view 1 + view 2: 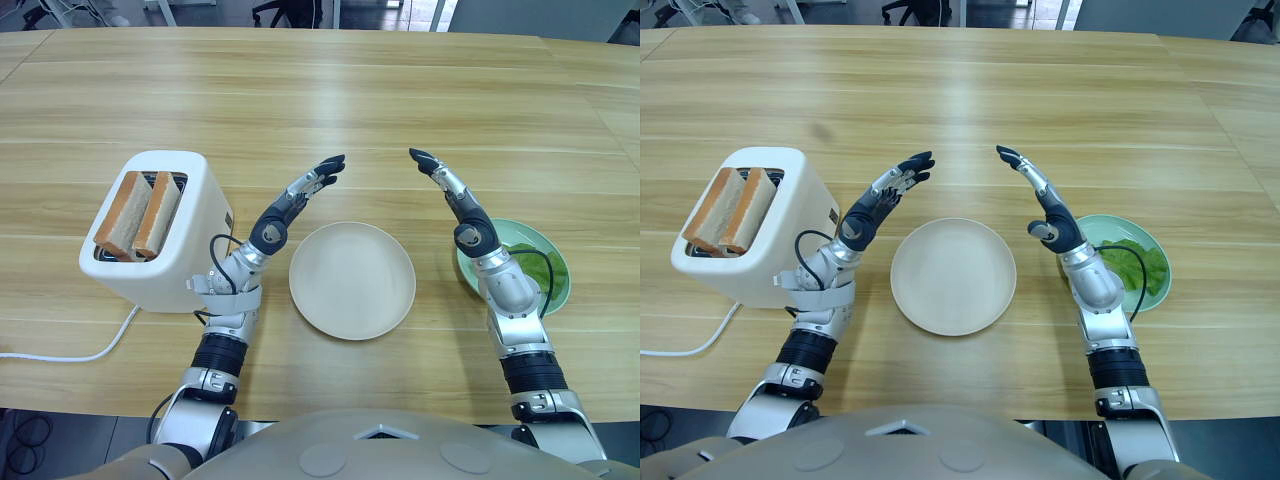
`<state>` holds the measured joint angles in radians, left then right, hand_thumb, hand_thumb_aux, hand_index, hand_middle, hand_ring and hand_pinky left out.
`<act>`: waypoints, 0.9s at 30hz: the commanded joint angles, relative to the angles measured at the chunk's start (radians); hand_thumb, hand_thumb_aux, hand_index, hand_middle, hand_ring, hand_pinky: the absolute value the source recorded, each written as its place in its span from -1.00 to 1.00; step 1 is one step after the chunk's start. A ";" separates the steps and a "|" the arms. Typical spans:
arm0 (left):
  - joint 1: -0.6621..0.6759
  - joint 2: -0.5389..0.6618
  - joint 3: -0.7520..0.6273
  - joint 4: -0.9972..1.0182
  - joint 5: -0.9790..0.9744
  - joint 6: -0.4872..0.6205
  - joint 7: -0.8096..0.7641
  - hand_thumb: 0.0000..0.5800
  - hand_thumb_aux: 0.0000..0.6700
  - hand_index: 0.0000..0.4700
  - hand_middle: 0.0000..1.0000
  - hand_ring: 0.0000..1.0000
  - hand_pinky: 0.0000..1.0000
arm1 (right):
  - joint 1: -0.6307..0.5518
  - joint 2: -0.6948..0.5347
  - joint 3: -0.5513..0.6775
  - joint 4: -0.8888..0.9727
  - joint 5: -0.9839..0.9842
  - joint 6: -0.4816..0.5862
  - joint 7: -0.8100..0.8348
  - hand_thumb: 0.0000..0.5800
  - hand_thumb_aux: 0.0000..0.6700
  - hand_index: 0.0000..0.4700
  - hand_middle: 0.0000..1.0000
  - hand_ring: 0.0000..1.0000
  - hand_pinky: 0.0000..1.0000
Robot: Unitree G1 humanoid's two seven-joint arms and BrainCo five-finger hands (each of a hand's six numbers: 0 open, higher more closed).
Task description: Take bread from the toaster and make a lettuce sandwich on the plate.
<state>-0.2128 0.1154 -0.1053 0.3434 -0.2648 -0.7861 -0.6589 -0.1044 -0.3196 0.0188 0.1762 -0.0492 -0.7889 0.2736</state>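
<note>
Table (320,100): pale wood planks, runs across the whole scene, carries everything below.
Toaster (178,272): white, boxy, near-left on table. Slots face up. Just left of L hand, well apart from the green dish.
Plate (352,300): cream, round, near-centre, flat on table btwn the two arms. Nothing on it. Close to toaster's right side, not touching.
Green dish (532,229): round, near-right, smaller than plate. Sits just right of plate w/ a thin strip of table btwn. R forearm crosses over its left edge.
L hand (292,205): up off the table btwn toaster and plate. Fingers stretched out nearly straight, a bit fanned at the tips, holding nothing. Tips point far and right, past plate's far-left rim.
R hand (457,200): up off the table btwn plate and green dish, mirror of L. Fingers out straight, close together, holding nothing. Tips point far and left.
Bread (140,213): 2 slices, brown crust, standing side by side in toaster slots, tops sticking well out, leaning slightly left. Neither hand touches them.
Lettuce (537,268): green leaves lying in green dish, partly hidden behind R wrist.
Cord (70,352): white, leaves toaster's near-left corner, curves left along near table edge.
</note>
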 commanded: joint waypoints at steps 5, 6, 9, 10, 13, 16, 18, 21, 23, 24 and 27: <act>0.009 0.006 -0.006 -0.017 0.007 0.014 -0.001 -1.00 -1.00 -1.00 -1.00 -1.00 -1.00 | 0.006 -0.001 0.003 -0.015 -0.003 0.012 0.000 -1.00 -1.00 -1.00 -1.00 -1.00 -1.00; 0.009 0.006 -0.006 -0.017 0.008 0.014 0.000 -1.00 -1.00 -1.00 -1.00 -1.00 -1.00 | 0.007 -0.001 0.003 -0.016 -0.004 0.013 0.000 -1.00 -1.00 -1.00 -1.00 -1.00 -1.00; 0.008 0.008 -0.006 -0.017 0.013 0.013 0.001 -1.00 -1.00 -1.00 -1.00 -1.00 -1.00 | 0.007 -0.001 0.003 -0.018 -0.003 0.014 0.000 -1.00 -1.00 -1.00 -1.00 -1.00 -1.00; 0.007 0.008 -0.006 -0.016 0.015 0.012 0.001 -1.00 -1.00 -1.00 -1.00 -1.00 -1.00 | 0.005 -0.001 0.002 -0.017 -0.003 0.014 0.000 -1.00 -1.00 -1.00 -1.00 -1.00 -1.00; 0.007 0.010 -0.007 -0.016 0.019 0.011 0.002 -1.00 -1.00 -1.00 -1.00 -1.00 -1.00 | 0.005 0.000 0.002 -0.017 -0.003 0.015 -0.002 -1.00 -1.00 -1.00 -1.00 -1.00 -1.00; 0.009 0.011 -0.013 -0.020 0.023 0.011 -0.001 -1.00 -1.00 -1.00 -1.00 -1.00 -1.00 | 0.006 0.000 0.003 -0.019 -0.003 0.016 -0.002 -1.00 -1.00 -1.00 -1.00 -1.00 -1.00; 0.017 0.015 -0.021 -0.040 0.018 0.017 -0.009 -1.00 -1.00 -1.00 -1.00 -1.00 -1.00 | 0.005 -0.001 0.003 -0.019 -0.002 0.016 -0.002 -1.00 -1.00 -1.00 -1.00 -1.00 -1.00; 0.068 0.046 -0.065 -0.168 -0.023 0.048 -0.054 -1.00 -1.00 -1.00 -1.00 -1.00 -1.00 | 0.003 -0.002 0.004 -0.020 -0.003 0.018 -0.002 -1.00 -1.00 -1.00 -1.00 -1.00 -1.00; 0.120 0.095 -0.097 -0.322 -0.112 0.097 -0.099 -1.00 -1.00 -1.00 -1.00 -1.00 -1.00 | 0.002 -0.001 0.005 -0.021 -0.003 0.019 -0.001 -1.00 -1.00 -1.00 -1.00 -1.00 -1.00; 0.147 0.123 -0.105 -0.419 -0.187 0.141 -0.116 -1.00 -1.00 -1.00 -1.00 -1.00 -1.00 | 0.002 -0.001 0.006 -0.021 -0.003 0.019 -0.001 -1.00 -1.00 -1.00 -1.00 -1.00 -1.00; 0.183 0.185 -0.090 -0.603 -0.341 0.249 -0.129 -1.00 -1.00 -1.00 -1.00 -1.00 -1.00 | 0.000 0.001 0.007 -0.016 -0.006 0.019 -0.003 -1.00 -1.00 -1.00 -1.00 -1.00 -1.00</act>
<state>-0.0341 0.2864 -0.2007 -0.1754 -0.5220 -0.6014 -0.7724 -0.1045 -0.3188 0.0216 0.1667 -0.0497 -0.7799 0.2685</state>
